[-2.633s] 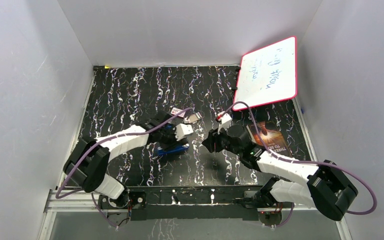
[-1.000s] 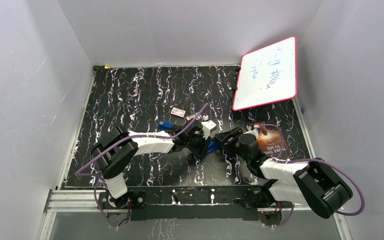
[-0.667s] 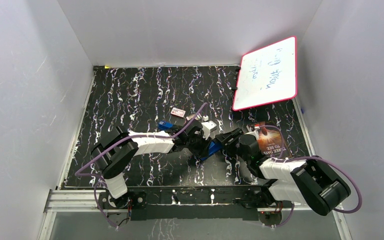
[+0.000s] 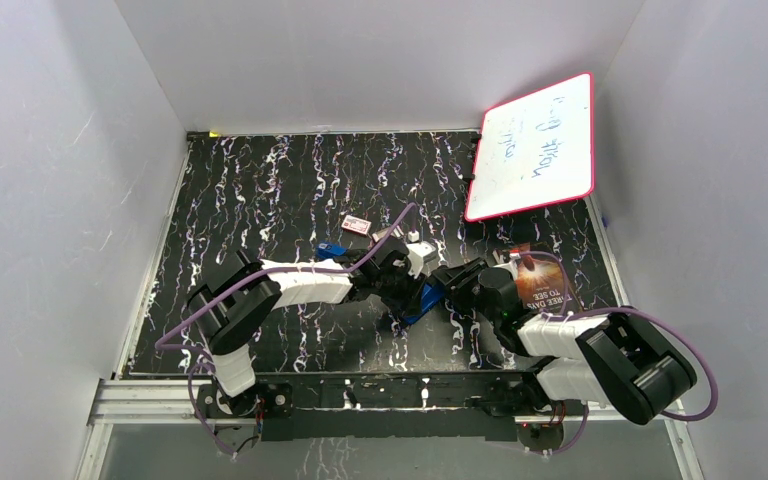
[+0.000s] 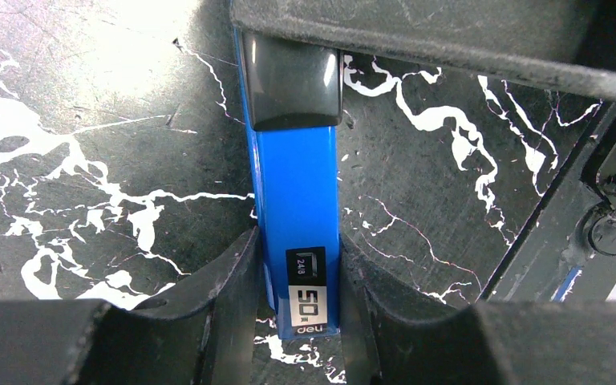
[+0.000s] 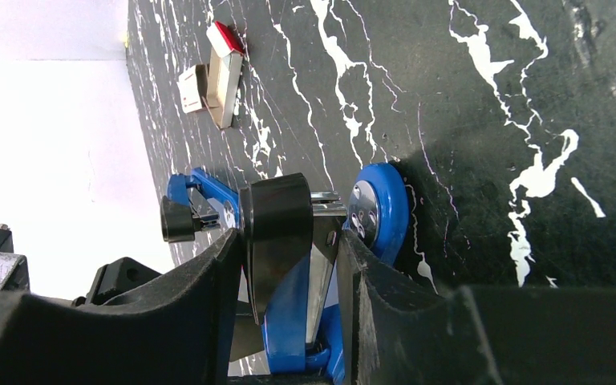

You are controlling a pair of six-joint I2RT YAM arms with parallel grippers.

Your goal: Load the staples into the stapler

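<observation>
The staples (image 4: 385, 235) are, as far as I can tell, the small grey speck just beside the red-and-white box (image 4: 356, 225), lying loose on the surface (image 4: 260, 190) and apart from the stapler. From overhead they sit beyond the stapler (image 4: 422, 297), toward the far wall and a little to the left of both my end effectors.

The stapler lies near the middle of the surface between my two arms. Its long axis runs slantwise, from down-left up to the right. My left end effector (image 5: 298, 273) is clamped on its blue bar, one finger pressed to each flank, so the bar runs straight away from me along my reach. My right end effector (image 6: 289, 241) straddles the other end, with its fingers either side of the black cap and the round blue hinge. I cannot tell whether they are actually pinching it or only standing close.

My left arm is the nearer one to the staples, but it is busy holding the stapler. I judge the coming move turns on one arm letting go and reaching up and away across the stapler.

Much is hidden. From overhead my arms cover most of the stapler, so I cannot see whether its channel lies open. In the right wrist view the small things at the far end blur together, and I cannot separate the staples from the box.
</observation>
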